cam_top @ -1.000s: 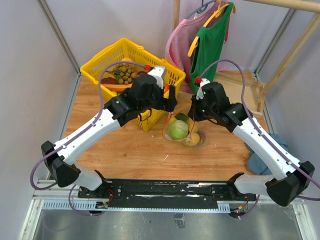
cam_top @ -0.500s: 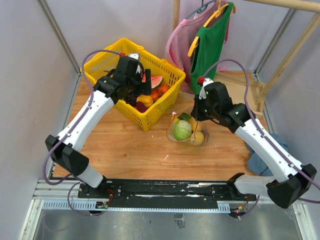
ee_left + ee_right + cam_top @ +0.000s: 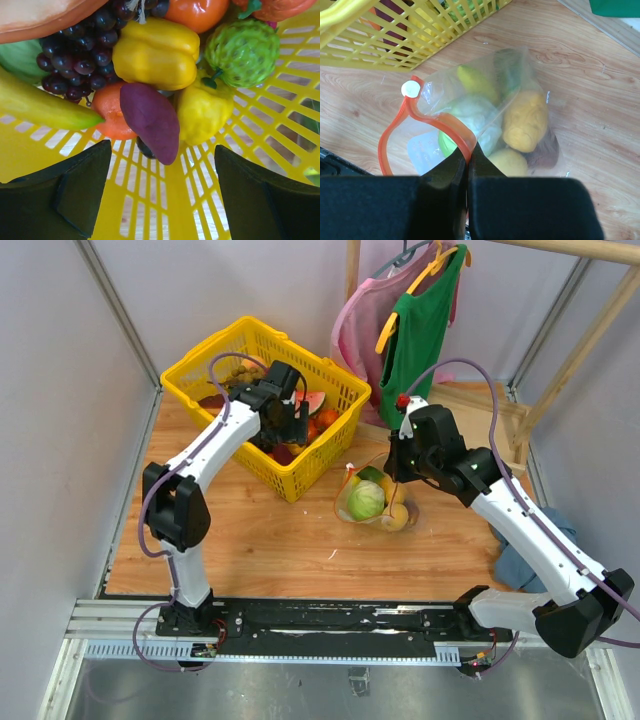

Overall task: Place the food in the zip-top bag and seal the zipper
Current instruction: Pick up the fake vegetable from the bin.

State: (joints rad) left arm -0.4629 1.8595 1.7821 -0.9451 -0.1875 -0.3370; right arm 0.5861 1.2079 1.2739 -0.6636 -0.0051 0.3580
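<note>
My left gripper (image 3: 287,428) is open and empty, down inside the yellow basket (image 3: 206,357). In the left wrist view its fingertips (image 3: 162,195) flank the basket wall just below a purple sweet potato (image 3: 151,120), with an orange (image 3: 109,112), a yellow pepper (image 3: 157,52), dark grapes (image 3: 75,55) and a green bumpy fruit (image 3: 243,50) behind. My right gripper (image 3: 468,151) is shut on the red-orange zipper (image 3: 447,125) of the zip-top bag (image 3: 520,70). It holds the mouth open. The bag (image 3: 372,502) holds a green cabbage (image 3: 472,112), a banana (image 3: 474,81) and yellow fruits (image 3: 525,120).
The zipper's white slider (image 3: 410,89) sits at the strip's far end. The basket stands just left of the bag. Clothes on hangers (image 3: 415,320) and a wooden rack (image 3: 500,405) are at the back right. A blue cloth (image 3: 520,560) lies at the right edge.
My left gripper has swung from beside the bag back over the basket and lowered into it. My right gripper has kept its hold on the zipper; the bag shifted slightly right.
</note>
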